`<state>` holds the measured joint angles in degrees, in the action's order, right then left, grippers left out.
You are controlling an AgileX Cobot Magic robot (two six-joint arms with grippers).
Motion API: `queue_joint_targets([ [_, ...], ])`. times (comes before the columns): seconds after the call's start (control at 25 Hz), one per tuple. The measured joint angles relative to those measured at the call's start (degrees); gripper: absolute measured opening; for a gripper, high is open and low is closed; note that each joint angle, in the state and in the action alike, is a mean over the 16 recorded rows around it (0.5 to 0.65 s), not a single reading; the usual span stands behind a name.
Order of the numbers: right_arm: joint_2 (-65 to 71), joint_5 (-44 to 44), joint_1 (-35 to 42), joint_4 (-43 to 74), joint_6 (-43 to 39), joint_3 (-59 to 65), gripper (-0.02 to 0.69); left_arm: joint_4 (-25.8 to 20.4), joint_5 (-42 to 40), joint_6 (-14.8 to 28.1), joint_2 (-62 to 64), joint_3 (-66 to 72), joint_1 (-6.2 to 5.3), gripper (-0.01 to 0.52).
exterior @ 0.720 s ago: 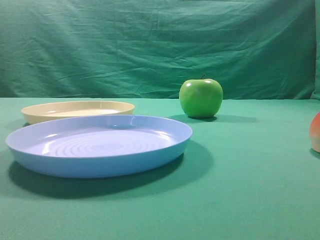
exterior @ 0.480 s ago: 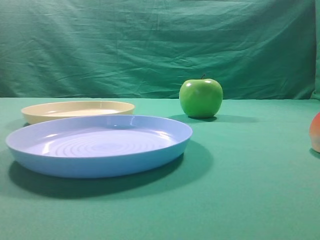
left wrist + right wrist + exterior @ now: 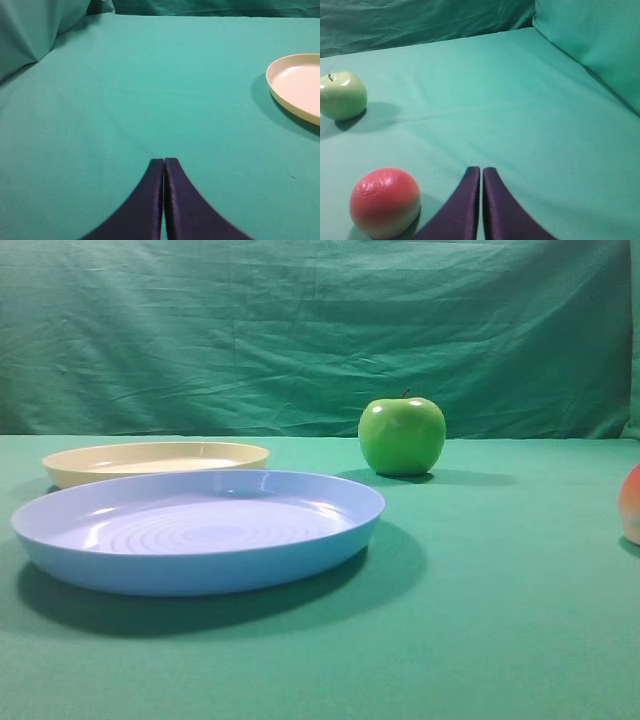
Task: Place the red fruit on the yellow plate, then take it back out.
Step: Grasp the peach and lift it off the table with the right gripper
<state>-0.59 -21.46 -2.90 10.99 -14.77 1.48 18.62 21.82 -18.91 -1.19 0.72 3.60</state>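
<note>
Resting on green cloth, red fruit (image 3: 385,201) sits just left of right gripper (image 3: 481,172), fingers pressed together, empty. Left gripper (image 3: 164,162) likewise pinched closed, yellow plate (image 3: 296,86) well apart. No readable writing.

Table cover (image 3: 500,620): matt green cloth, smooth; backdrop (image 3: 300,330): same cloth, creased. Blue plate (image 3: 200,565): smooth plastic, slight sheen, ridged rings at centre. Yellow plate (image 3: 150,462): smooth plastic, satin. Green apple (image 3: 402,435): glossy. Red fruit (image 3: 385,202): smooth, faintly dimpled sheen. Gripper fingers (image 3: 172,205): dark, satin.
</note>
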Motion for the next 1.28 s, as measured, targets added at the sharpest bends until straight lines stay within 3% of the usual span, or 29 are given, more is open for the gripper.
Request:
queue_joint_targets([
  [0.36,0.0,3.21,0.0,2.63,-0.48,0.0,0.0,0.0,0.0,0.0,0.0,0.0,0.0,0.0],
  [0.84,3.86,12.4,-0.09,4.62,-8.52,-3.75,0.0,0.0,0.0,0.0,0.0,0.0,0.0,0.0],
  [1.04,11.81,8.2,-1.76,2.72,-8.23,-10.39,0.0,0.0,0.0,0.0,0.0,0.0,0.0,0.0],
  [1.28,26.52,-4.53,-5.83,-1.37,-3.38,-21.16,0.0,0.0,0.0,0.0,0.0,0.0,0.0,0.0],
])
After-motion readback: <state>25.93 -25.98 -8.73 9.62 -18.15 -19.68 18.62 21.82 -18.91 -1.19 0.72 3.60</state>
